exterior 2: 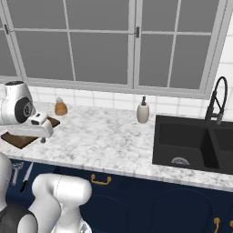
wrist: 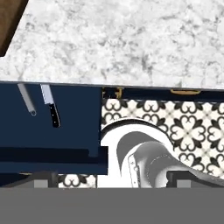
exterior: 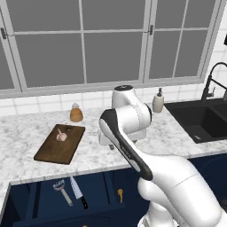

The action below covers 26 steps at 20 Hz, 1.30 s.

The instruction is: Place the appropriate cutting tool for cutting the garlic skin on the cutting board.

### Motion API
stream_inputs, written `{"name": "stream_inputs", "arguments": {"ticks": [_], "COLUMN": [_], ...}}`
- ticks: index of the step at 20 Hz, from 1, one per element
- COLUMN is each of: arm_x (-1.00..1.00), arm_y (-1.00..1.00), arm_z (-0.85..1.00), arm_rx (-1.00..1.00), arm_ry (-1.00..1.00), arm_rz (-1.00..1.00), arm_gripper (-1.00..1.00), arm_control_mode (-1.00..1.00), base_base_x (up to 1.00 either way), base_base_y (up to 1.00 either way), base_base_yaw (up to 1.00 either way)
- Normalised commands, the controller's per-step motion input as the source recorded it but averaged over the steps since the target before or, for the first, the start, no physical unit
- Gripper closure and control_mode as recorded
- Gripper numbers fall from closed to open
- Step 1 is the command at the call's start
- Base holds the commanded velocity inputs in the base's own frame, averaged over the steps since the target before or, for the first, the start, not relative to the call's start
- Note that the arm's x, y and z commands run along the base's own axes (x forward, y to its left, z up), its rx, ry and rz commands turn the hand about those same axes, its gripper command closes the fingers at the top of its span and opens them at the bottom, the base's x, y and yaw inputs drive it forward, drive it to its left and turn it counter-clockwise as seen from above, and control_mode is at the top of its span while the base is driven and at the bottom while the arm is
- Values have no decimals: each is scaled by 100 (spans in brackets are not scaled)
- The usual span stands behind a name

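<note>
The robot's claw [exterior 2: 42, 136] hangs over the white marble counter [exterior: 133, 150], to the right of the dark brown wooden cutting board [exterior: 53, 150]. Its jaws look wide open and hold nothing, though the small view makes this hard to be sure of. The kitchen knife with the long silver blade and short black handle [exterior: 78, 192] lies in the open blue drawer [exterior: 40, 199] below the counter, just beside the silver utensil with the toothed head [exterior: 63, 191]. The small pale garlic bulb [exterior: 61, 136] sits on the board. The knife lies long-ways front to back, handle toward the robot and blade toward the counter. The robot should reach down low, turn its claw across the handle, and pinch the black part, not the utensil.
</note>
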Motion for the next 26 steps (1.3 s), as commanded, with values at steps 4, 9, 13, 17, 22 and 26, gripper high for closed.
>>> {"name": "stream_inputs", "arguments": {"ticks": [4,9,13,17,22,26], "arm_x": [-7,0,0,-1,-2,-1], "arm_y": [100,89,61,34,10,12], "arm_z": [-61,-63,-60,-59,-57,-68], "arm_rx": [0,0,0,0,0,0], "arm_ry": [15,27,17,8,4,3], "arm_rz": [0,1,0,0,0,-2], "arm_gripper": [-100,-100,-100,-100,-100,-100], "arm_control_mode": [-100,-100,-100,-100,-100,-100], "base_base_x": [0,0,0,0,0,0], "base_base_y": [0,0,0,0,0,0], "base_base_yaw": [0,0,0,0,0,0]}}
